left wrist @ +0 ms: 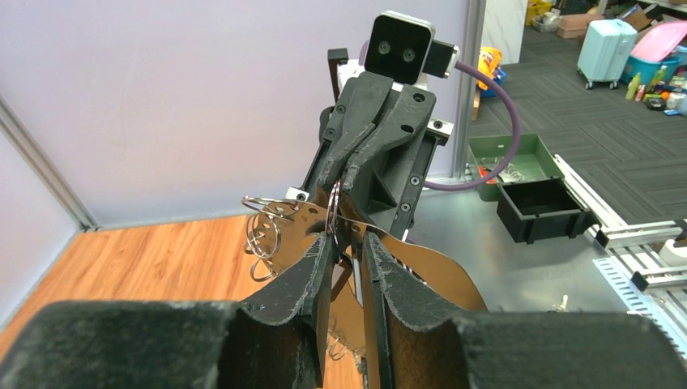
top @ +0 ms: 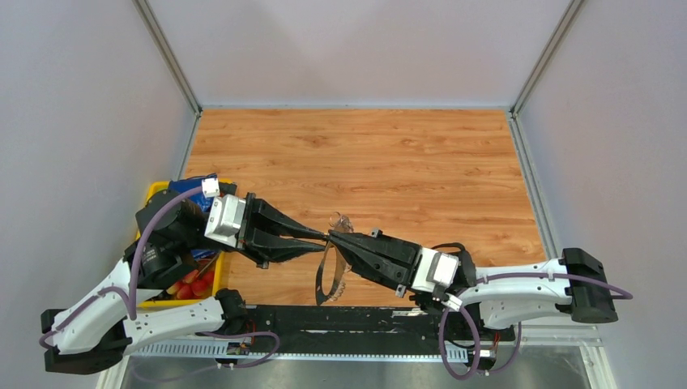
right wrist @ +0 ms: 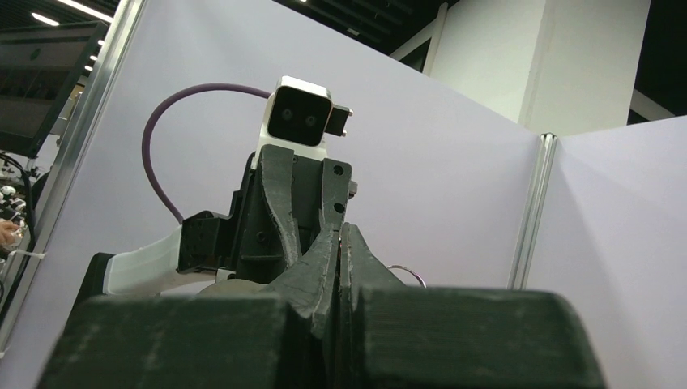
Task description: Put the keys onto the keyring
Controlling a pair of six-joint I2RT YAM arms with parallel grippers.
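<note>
Right end effector (top: 334, 237) is clamped shut on the keyring (left wrist: 437, 271), a large thin brown sheet edged with small wire rings, hanging just below both tips, above the wooden desk (top: 405, 162). Left end effector (left wrist: 348, 245), fingers slightly apart, straddles its rim. Best hold the keyring steady.

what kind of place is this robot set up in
Most likely a robot test booth inside a bigger lab or workshop hall. A wood-grain table sits boxed in by plain lilac partition panels on aluminium posts. Beyond it, the left wrist view shows grey carpet tiles, a suitcase and parts bins.
</note>
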